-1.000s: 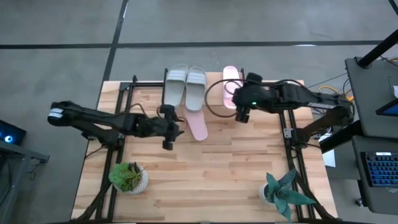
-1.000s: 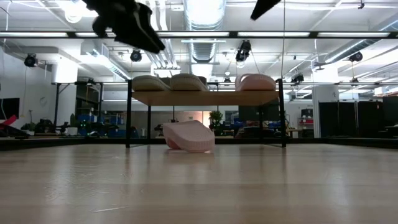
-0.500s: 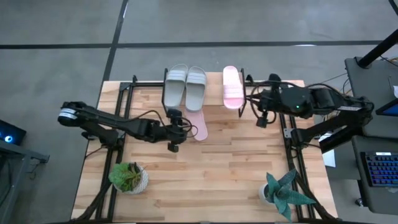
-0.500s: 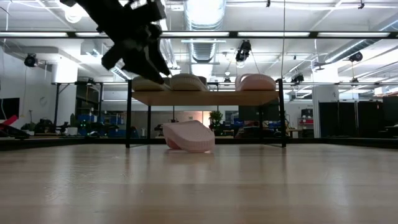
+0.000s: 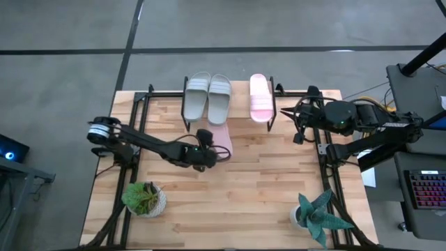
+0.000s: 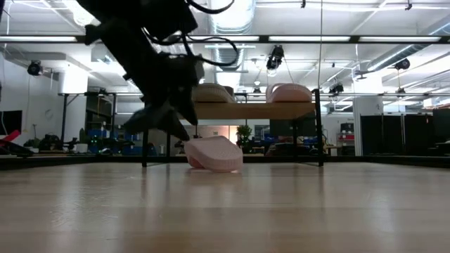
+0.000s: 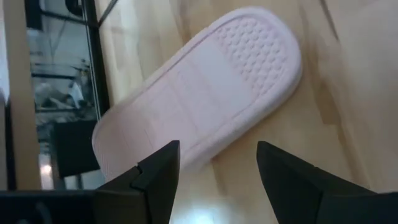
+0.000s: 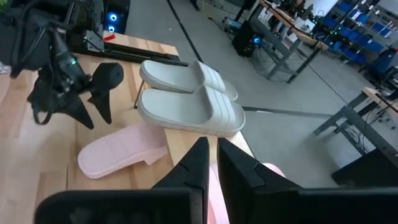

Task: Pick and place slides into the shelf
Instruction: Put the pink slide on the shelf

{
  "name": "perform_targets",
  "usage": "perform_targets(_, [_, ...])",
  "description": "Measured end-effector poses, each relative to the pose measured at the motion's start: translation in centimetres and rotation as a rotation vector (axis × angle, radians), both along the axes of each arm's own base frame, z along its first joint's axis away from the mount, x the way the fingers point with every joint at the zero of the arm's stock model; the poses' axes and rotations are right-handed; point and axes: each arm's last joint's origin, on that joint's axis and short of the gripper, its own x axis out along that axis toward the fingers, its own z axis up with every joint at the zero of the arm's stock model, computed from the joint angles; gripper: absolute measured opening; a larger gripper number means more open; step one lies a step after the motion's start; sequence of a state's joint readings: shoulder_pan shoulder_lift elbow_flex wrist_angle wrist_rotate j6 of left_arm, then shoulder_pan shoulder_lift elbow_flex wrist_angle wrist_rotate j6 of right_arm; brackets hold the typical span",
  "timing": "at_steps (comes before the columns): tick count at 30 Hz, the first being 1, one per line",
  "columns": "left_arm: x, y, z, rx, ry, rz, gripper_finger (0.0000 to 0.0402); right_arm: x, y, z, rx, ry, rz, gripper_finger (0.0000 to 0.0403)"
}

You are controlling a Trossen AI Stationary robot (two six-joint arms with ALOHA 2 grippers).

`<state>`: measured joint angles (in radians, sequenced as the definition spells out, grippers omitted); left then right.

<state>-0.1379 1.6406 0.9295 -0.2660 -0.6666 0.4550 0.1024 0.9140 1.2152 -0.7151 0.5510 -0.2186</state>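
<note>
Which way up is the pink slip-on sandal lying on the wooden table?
Upside down: the pink slip-on sandal shows its dotted sole on the wooden table.

High camera straight above me, whole tabletop (image 5: 230,202) in frame. Low camera at tabletop level, facing across toward shelf (image 6: 232,109). Left wrist camera very near, looking past my left pincer (image 7: 217,180) at upturned pink slide (image 7: 199,118) just ahead. Right wrist camera farther back, looking past right pincer (image 8: 208,165); shares that slide with other three.
</note>
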Motion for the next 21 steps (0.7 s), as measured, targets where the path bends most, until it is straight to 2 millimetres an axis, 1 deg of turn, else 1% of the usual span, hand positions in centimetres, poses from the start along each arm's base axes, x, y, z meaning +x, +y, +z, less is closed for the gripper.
perform_targets(4, [0.8, -0.3, -1.3, 0.043, 0.022, -0.036, 0.0198, -0.1, 0.0, 0.0, -0.002, 0.0, 0.001, 0.0022])
perform_targets(9, [1.0, -0.7, -2.6, 0.077, 0.077, -0.056, 0.0198, -0.1, 0.0, 0.0, -0.002, 0.002, 0.001, 0.0022])
perform_targets(14, [1.3, -0.6, -3.9, 0.171, 0.104, -0.025, 0.0198, -0.1, 0.0, 0.0, -0.002, 0.003, 0.001, 0.0022])
perform_targets(18, [1.6, -0.6, -5.1, 0.199, 0.134, -0.023, 0.0198, -0.1, 0.0, 0.0, -0.002, 0.003, 0.001, 0.0022])
perform_targets(21, [1.9, -0.5, -6.0, 0.279, 0.123, 0.026, 0.0198, -0.1, 0.0, 0.0, -0.002, 0.003, 0.001, 0.0022])
